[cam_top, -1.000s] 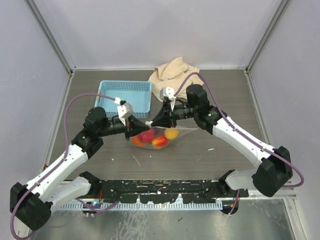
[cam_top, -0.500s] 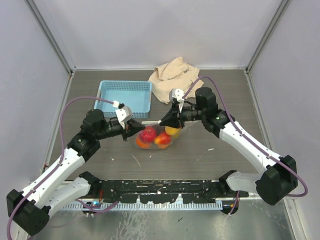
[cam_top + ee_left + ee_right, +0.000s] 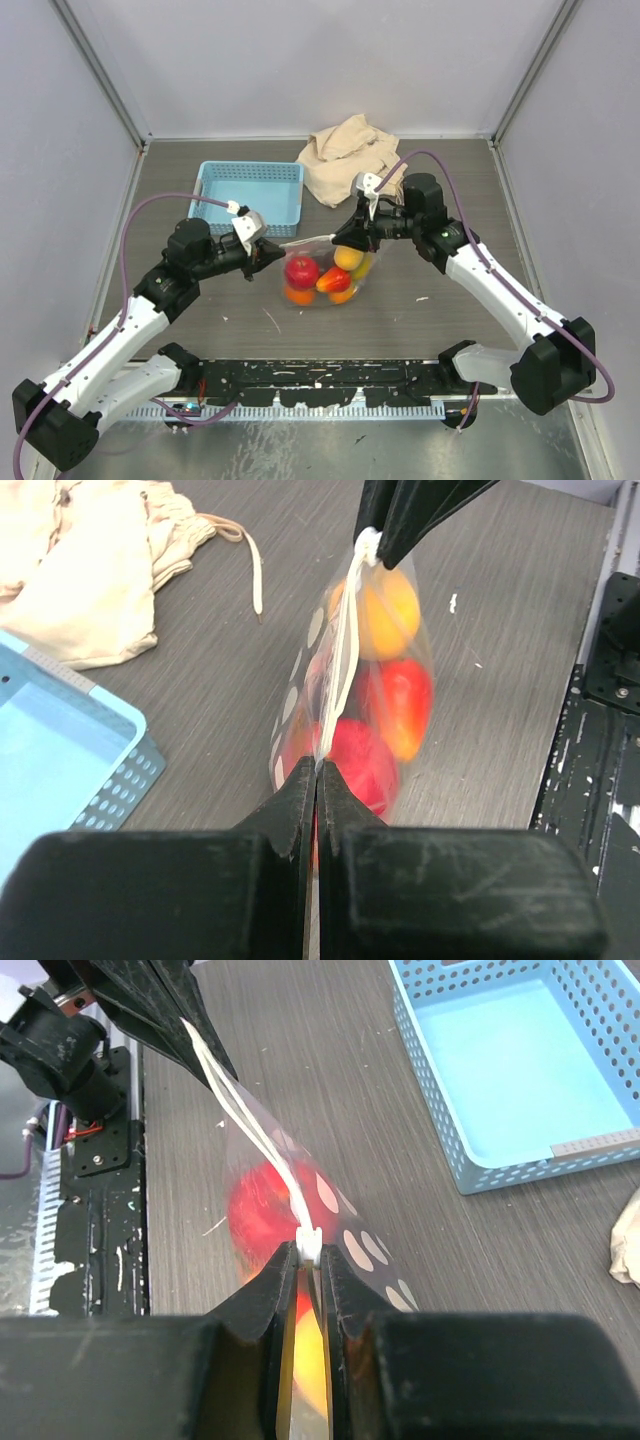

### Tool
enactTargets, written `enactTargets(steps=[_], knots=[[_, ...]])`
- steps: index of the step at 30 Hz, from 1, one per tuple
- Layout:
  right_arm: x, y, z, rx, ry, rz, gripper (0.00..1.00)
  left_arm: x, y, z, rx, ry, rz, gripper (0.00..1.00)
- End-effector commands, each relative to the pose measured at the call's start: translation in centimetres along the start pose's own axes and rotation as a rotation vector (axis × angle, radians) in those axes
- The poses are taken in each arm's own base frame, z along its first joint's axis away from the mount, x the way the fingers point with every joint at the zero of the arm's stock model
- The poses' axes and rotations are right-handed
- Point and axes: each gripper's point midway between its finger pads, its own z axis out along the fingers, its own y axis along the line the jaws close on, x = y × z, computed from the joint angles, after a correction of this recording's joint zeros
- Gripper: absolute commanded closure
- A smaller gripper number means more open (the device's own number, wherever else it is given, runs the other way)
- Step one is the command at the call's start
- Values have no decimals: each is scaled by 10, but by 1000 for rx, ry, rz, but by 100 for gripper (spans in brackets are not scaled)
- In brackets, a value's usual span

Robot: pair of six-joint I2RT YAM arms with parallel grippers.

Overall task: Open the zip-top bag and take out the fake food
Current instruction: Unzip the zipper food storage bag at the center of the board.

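Dark grey wood-grain counter (image 3: 450, 200) fills the walled cell. At the back left sits a light blue perforated plastic basket (image 3: 250, 190). Just in front of it, the left jaws are pressed fully together on the white zip strip (image 3: 346, 650) of a clear polka-dotted zip-top plastic bag (image 3: 298, 698). The bag stretches across the counter's middle with glossy red, orange and yellow fake fruits (image 3: 301, 270) inside. The right jaws, nearly closed, pinch the strip's white slider. Behind them lies a crumpled beige cloth drawstring bag (image 3: 345, 155).
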Motion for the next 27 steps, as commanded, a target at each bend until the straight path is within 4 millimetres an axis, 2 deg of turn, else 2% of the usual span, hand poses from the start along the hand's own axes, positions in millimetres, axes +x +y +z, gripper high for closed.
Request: enactTargets(steps=[1,12,27], knots=[[-15,-12,-12,90,-32,-50,98,-18,15,-6,-87,-16,43,100],[-5,-21,-21,184,-1,-14,98,-17,33,-14,-195,-4,47,100],[5,-23,-26,227,25,29,98,-18,46,-22,-277,-2,45,100]])
